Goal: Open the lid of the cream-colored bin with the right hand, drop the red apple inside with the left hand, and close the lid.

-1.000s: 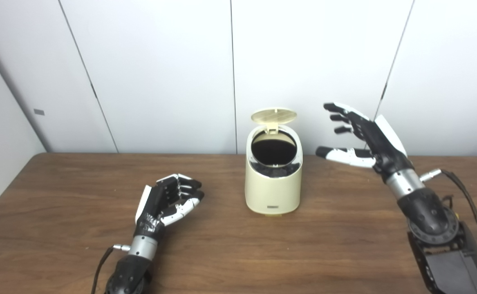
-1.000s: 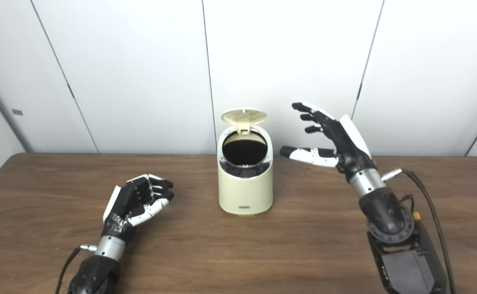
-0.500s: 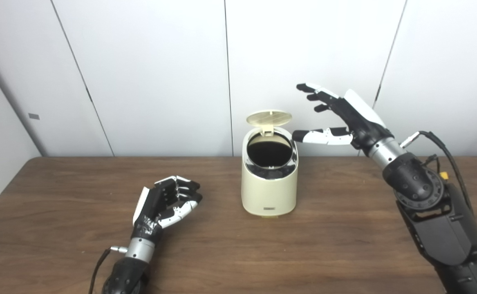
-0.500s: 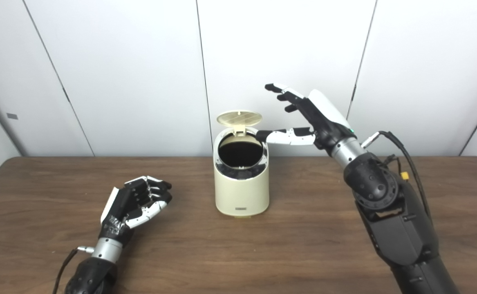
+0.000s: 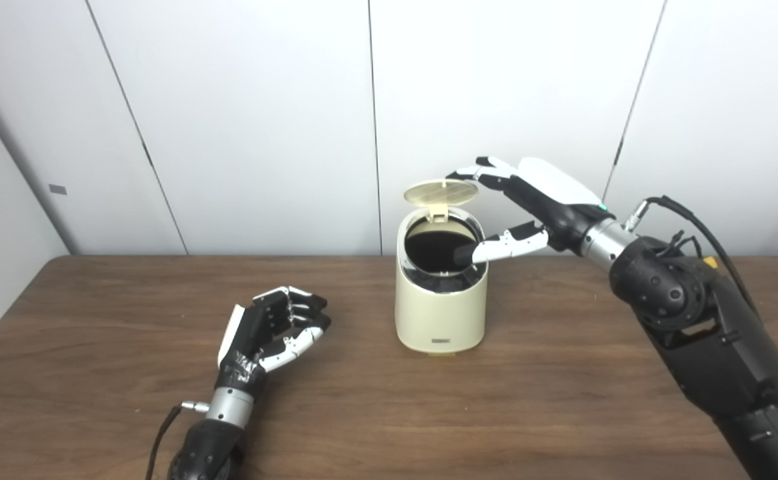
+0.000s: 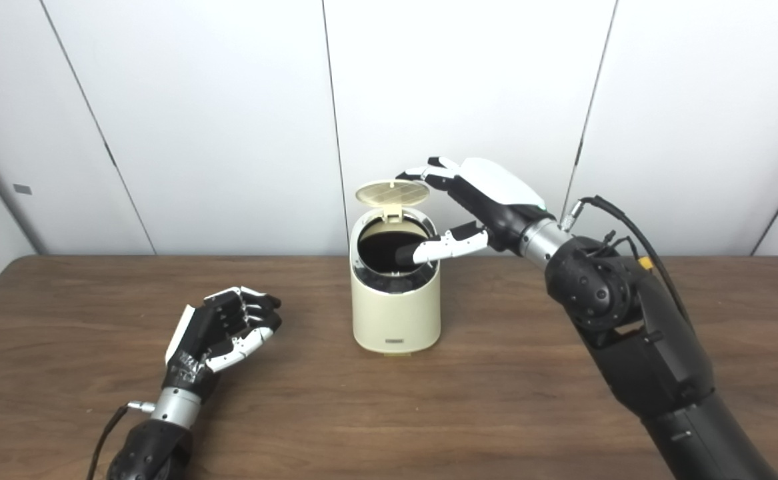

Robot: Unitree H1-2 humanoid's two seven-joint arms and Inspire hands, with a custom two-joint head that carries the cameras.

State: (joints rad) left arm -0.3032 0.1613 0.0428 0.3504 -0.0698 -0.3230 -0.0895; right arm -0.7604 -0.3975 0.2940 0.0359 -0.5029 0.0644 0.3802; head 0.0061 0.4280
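Observation:
The cream-colored bin (image 5: 439, 313) stands mid-table with its round lid (image 5: 441, 191) hinged up at the back and a dark opening showing. My right hand (image 5: 535, 200) is open beside the lid, its fingertips (image 5: 479, 175) at the lid's upper right edge and its thumb stretched across the right side of the opening. Hovering over the table to the bin's left, my left hand (image 5: 269, 330) is loosely curled and holds nothing. No red apple shows in either view; the inside of the bin is too dark to see into.
The brown wooden table (image 5: 562, 400) runs across the whole view, with white wall panels close behind the bin. My right forearm and its cable (image 5: 689, 220) reach over the table's right side.
My right hand has moved left from beside the bin to the raised lid, its thumb now over the opening. The left hand has stayed put. The camera has shifted slightly.

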